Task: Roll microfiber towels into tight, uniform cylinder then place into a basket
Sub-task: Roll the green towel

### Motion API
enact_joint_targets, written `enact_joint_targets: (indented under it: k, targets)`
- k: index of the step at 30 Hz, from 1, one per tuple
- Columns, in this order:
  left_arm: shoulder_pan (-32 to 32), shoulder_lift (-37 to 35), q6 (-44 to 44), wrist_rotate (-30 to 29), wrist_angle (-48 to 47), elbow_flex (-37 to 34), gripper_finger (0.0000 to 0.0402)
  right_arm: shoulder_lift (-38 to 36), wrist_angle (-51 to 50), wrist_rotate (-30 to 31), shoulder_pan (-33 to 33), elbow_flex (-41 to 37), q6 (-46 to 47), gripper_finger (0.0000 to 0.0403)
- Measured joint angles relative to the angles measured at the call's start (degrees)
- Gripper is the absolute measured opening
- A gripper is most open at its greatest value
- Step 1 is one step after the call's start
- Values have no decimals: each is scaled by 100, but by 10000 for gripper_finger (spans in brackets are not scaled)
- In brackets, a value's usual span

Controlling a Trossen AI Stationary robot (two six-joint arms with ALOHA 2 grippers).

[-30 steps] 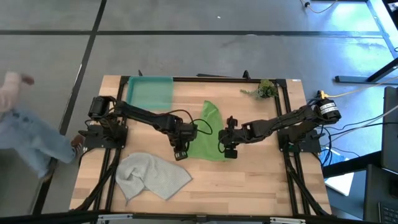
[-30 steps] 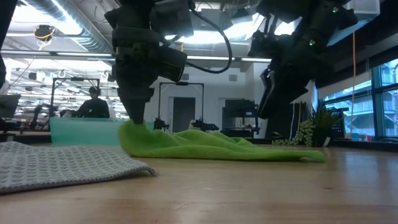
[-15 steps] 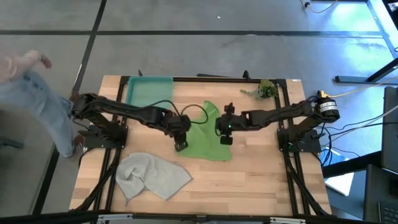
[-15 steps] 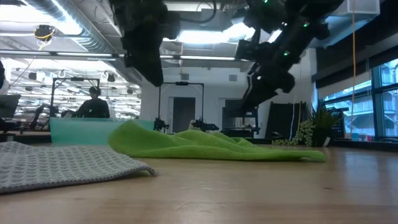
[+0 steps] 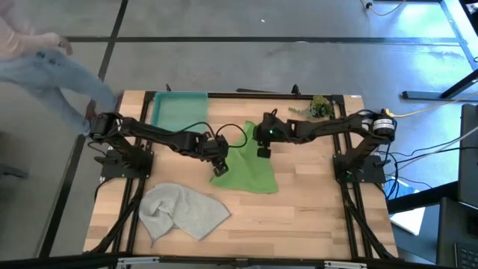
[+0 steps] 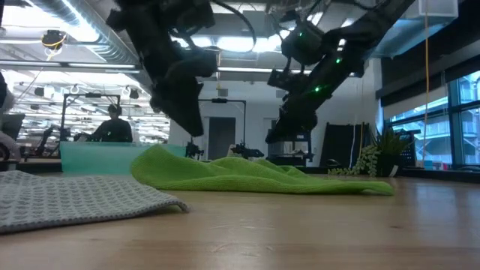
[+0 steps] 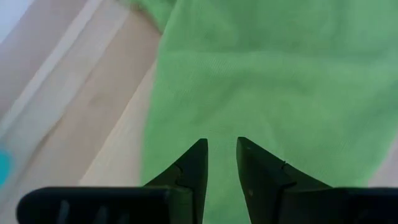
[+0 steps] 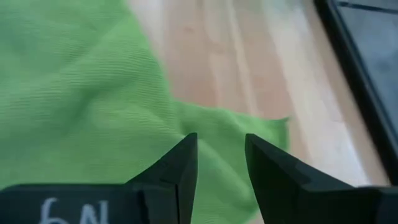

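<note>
The lime green towel, soft, limp and crumpled mid-worktop, is best pinched at a corner by the left end effector and right end effector, both empty, slightly parted, above it.

So I've pulled both arms up off the green towel. A second ago the left gripper had its tips pressed into the towel's near left corner, now it hangs above that edge with nothing in it. The right gripper went from the towel's right side near the front over toward its far end. Towel's left edge puffed up a bit. The person walked toward the table's far left corner.
</note>
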Motion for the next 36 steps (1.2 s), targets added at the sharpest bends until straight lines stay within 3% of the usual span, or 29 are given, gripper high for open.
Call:
enact_joint_targets:
  k: [13,28,36]
  targets:
    - [-42,192,-102,91,824,-608,82,1010,62,4,-801,484,-365,136]
    - [-183,377,-100,338,699,-682,82,1735,-809,36,-1338,1525,-320,136]
    - [-271,377,-166,277,639,-682,82,1730,-861,918,-1474,1688,-300,136]
